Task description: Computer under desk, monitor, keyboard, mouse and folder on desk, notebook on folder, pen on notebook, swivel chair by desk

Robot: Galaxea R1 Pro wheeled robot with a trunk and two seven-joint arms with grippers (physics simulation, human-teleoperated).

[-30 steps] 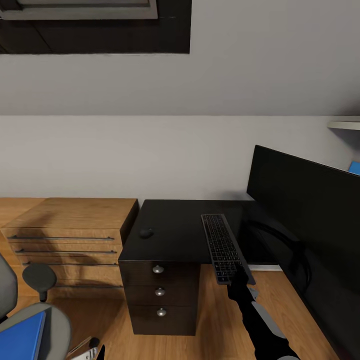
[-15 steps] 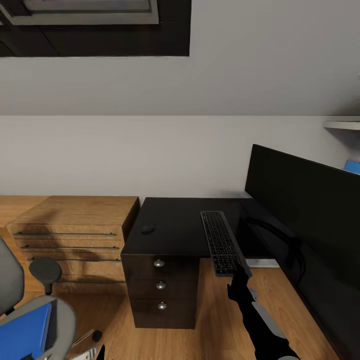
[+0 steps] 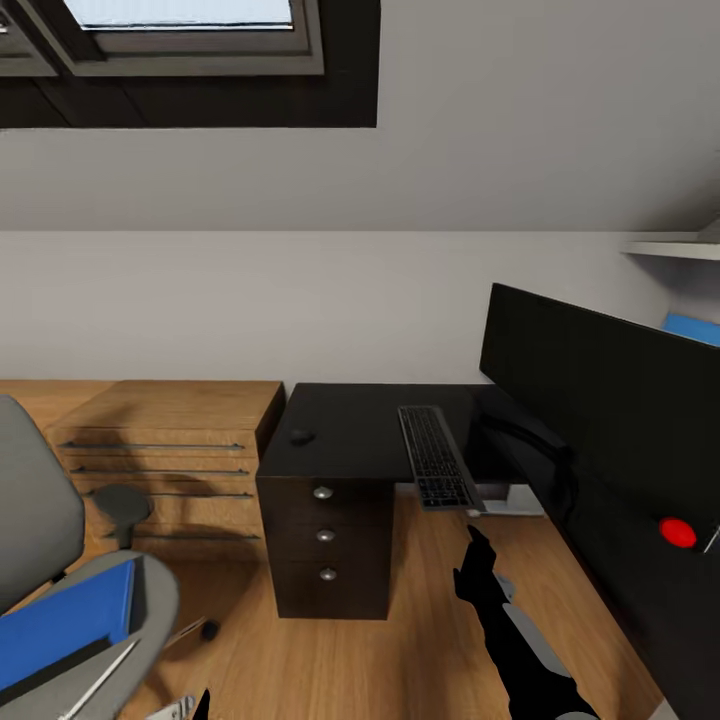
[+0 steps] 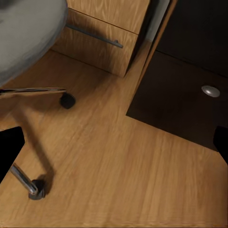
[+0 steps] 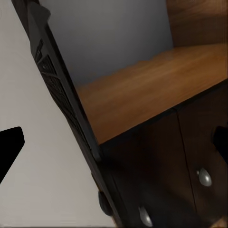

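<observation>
Now my right gripper [image 3: 476, 537] has let go and pulled back, fingers spread and empty. My left gripper [image 4: 114, 142] hangs open over the floor. The folder [image 3: 62, 632] waits on the chair [image 3: 35, 520], near left. The keyboard [image 3: 436, 456] lies on the desk [image 3: 350, 440], its near end hanging over, beside the monitor [image 3: 600, 390]. The mouse [image 3: 301, 436] sits far left of it.
</observation>
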